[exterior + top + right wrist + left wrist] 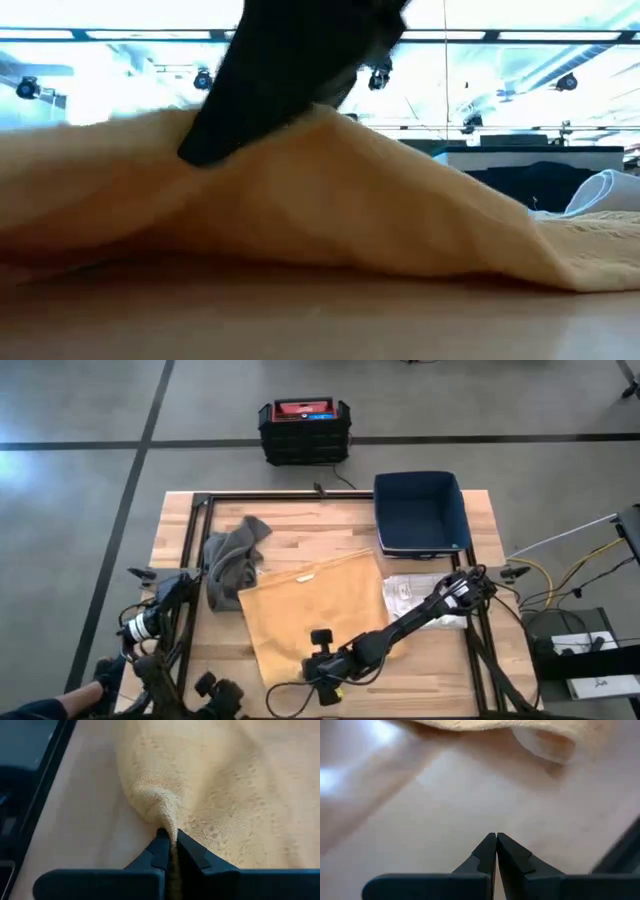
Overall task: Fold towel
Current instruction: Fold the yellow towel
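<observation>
The mustard-yellow knitted cloth towel (pixel 315 605) lay spread on the light wooden table (pixel 330 525), between a crumpled grey cloth (pixel 232 560) and a white printed sheet (pixel 415 598). The right gripper (pixel 170 842) was clenched on a pinched fold at the towel's near edge. The left gripper (pixel 496 851) hovered over bare table near the towel, fingers pressed together and holding nothing. A dark blue rectangular bin (pixel 420 512) stood at the far right.

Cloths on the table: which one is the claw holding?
The yellow towel. The right claw pinches a fold of it, while the grey cloth lies crumpled and untouched beside it.
</observation>
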Available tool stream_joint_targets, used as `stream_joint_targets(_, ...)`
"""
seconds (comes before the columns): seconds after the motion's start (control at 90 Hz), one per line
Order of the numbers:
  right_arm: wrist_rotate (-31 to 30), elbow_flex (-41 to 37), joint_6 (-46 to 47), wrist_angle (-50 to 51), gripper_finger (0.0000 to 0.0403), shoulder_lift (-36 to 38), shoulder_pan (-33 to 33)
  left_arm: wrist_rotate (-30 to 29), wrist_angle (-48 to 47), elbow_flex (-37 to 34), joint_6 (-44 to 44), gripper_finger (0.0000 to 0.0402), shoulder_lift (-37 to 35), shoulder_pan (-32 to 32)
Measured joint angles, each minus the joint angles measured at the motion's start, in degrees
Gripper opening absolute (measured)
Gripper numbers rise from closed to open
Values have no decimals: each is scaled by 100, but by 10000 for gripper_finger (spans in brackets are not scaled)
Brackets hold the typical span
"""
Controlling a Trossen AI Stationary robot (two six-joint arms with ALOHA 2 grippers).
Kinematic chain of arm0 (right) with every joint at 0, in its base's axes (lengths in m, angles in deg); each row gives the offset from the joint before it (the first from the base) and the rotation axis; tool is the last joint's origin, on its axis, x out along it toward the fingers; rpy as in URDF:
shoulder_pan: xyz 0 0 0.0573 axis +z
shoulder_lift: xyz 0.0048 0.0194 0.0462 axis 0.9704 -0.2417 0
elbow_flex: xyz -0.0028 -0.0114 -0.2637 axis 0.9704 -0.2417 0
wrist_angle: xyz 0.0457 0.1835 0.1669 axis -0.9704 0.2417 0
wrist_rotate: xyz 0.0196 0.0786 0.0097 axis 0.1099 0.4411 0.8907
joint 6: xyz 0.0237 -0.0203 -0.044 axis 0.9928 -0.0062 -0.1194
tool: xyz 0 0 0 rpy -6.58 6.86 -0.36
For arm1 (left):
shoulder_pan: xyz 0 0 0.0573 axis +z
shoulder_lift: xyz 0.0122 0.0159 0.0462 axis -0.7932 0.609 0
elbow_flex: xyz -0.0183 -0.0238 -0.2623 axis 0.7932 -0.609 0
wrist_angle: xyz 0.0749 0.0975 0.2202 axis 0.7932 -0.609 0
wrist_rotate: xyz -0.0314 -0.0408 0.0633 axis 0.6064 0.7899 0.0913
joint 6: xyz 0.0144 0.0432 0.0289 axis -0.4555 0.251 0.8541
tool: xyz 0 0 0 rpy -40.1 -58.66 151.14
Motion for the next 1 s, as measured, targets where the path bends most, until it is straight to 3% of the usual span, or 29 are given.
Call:
stream_joint_targets(0.133,175,-15,-261,191,66,-107,12,-42,-11,-7,374,0,0,88)
stream_joint_targets(0.322,142,124,-851,636,185,70,19,-46,135,-9,799,0,0,182)
stream_joint_targets(0.511,239,319,-1407,-109,268,94,308,-35,202,-9,859,0,-4,137)
stream_joint_targets(0.689,-808,371,-1748,-1329,285,-322,499,-29,290,-9,963,0,-7,106)
stream_joint_targets(0.767,-1171,497,-1747,-1391,280,-578,532,-25,330,-9,1012,0,-9,106)
stream_joint_targets(1.0,-1453,1451,-1085,-1216,254,-1355,530,-92,357,-9,1038,0,-13,106)
